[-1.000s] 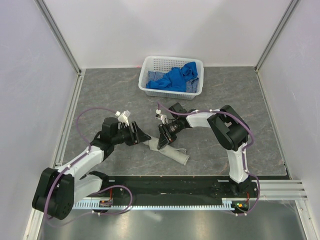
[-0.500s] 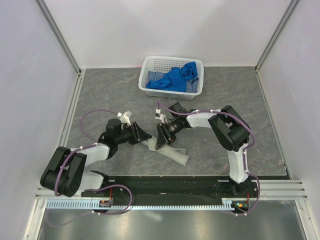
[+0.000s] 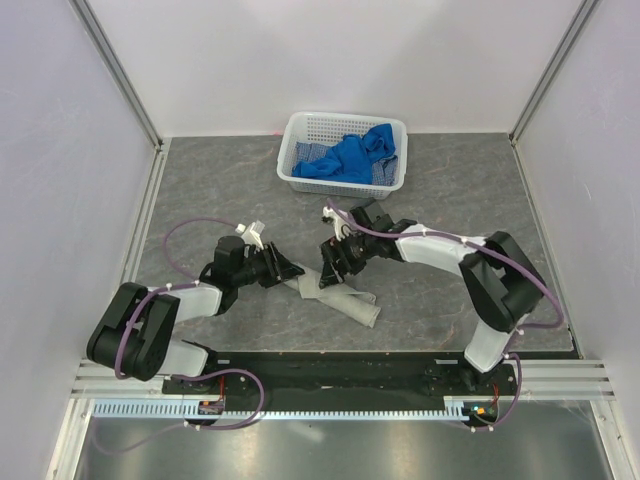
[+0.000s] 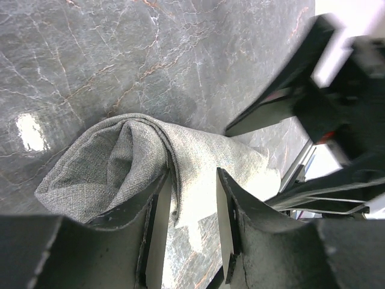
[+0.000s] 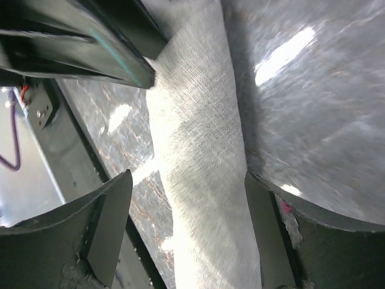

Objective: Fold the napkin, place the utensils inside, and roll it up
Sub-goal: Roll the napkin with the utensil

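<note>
The napkin [image 3: 350, 306] lies rolled into a slim grey-beige tube a little nearer the front edge of the dark marbled worktop [image 3: 200, 190] than the back, about midway between the left and right edges. It runs on a slant, one end toward the near right and the other toward the far left. Both arms reach in low from the near edge and meet over its far-left half. The left gripper [image 3: 287, 272] is at the very end of the roll. In the left wrist view its jaws are partly closed, with the folded edge of the cloth [image 4: 150, 156] caught between the two fingers. The right gripper [image 3: 328, 280] sits just beyond, further along the tube. In the right wrist view its fingers [image 5: 108, 223] stand wide apart, straddling the roll [image 5: 198, 150] without closing on it. At the back edge, near the middle, a white mesh basket [image 3: 345, 186] holds bright blue cloths [image 3: 350, 155].
</note>
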